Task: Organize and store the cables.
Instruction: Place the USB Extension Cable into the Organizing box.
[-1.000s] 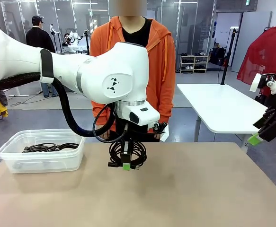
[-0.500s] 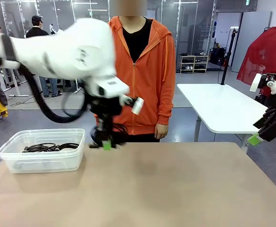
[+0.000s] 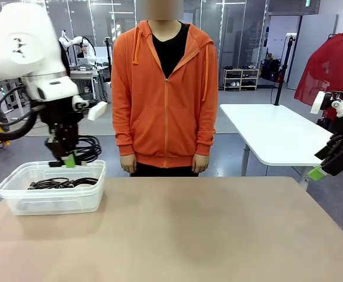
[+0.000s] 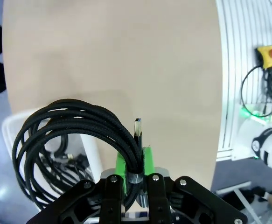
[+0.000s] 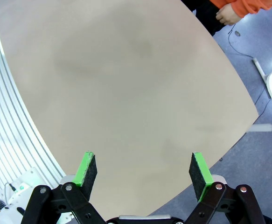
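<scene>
A coiled cable (image 3: pixel 87 148) is pinched in the left gripper (image 3: pixel 69 160) above the clear bin (image 3: pixel 18 204), left of frame. Other cables (image 3: pixel 59 183) are already binned. Release is judged pending. The right gripper (image 5: pixel 144 171) is spread, empty.

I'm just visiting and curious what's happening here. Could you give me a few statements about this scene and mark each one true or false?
1. The left end effector grips a coiled black cable. True.
2. That coil rests on the table. False: it hangs in the air over the clear plastic bin.
3. The bin already holds cables. True.
4. The right end effector holds a cable. False: it is open and empty.
5. The person is handing over a cable. False: both arms hang down.
</scene>
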You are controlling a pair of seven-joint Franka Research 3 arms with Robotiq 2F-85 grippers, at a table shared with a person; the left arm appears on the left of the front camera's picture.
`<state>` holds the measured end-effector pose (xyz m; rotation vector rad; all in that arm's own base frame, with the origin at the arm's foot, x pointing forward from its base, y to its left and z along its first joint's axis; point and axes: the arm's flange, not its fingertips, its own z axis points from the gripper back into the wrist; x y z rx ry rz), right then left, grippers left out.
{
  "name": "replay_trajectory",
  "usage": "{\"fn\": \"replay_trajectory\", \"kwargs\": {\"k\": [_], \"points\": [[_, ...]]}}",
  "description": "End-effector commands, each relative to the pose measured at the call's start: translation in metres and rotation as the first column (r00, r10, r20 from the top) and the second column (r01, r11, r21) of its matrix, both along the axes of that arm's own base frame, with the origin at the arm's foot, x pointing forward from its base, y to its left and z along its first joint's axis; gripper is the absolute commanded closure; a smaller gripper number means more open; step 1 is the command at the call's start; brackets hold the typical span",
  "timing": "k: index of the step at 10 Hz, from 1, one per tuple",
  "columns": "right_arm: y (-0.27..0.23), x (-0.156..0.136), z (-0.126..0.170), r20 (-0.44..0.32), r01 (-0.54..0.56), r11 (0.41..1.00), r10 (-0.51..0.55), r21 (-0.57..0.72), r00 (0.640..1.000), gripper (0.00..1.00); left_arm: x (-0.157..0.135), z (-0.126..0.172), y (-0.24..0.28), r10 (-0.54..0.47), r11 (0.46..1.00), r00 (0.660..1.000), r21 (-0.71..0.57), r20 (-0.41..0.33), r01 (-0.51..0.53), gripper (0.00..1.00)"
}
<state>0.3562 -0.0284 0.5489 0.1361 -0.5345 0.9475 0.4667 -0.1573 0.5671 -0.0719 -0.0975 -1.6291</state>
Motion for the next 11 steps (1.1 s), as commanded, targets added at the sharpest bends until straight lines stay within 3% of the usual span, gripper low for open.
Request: {"fn": "replay_trajectory", "kwargs": {"k": [1, 4, 5, 9, 11], "points": [[0.002, 0.002, 0.002, -0.004, 0.008, 1.000, -0.008, 0.000, 1.000, 0.00, 0.009, -0.014, 0.026, 0.045, 0.999, 0.999, -0.021, 0.017, -0.044, 0.83], [0.002, 0.002, 0.002, -0.004, 0.008, 1.000, -0.008, 0.000, 1.000, 0.00, 0.016, -0.007, 0.040, 0.111, 0.994, 0.993, -0.020, 0.041, -0.110, 0.83], [0.002, 0.002, 0.002, -0.004, 0.008, 1.000, -0.008, 0.000, 1.000, 0.00, 0.018, -0.014, 0.048, 0.086, 0.996, 0.996, -0.012, 0.002, -0.086, 0.83], [0.002, 0.002, 0.002, -0.004, 0.008, 1.000, -0.008, 0.000, 1.000, 0.00, 0.019, -0.014, 0.047, 0.091, 0.996, 0.996, -0.014, 0.006, -0.091, 0.83], [0.002, 0.002, 0.002, -0.004, 0.008, 1.000, -0.008, 0.000, 1.000, 0.00, 0.050, -0.010, 0.054, 0.089, 0.996, 0.996, 0.008, -0.030, -0.088, 0.83]]}}
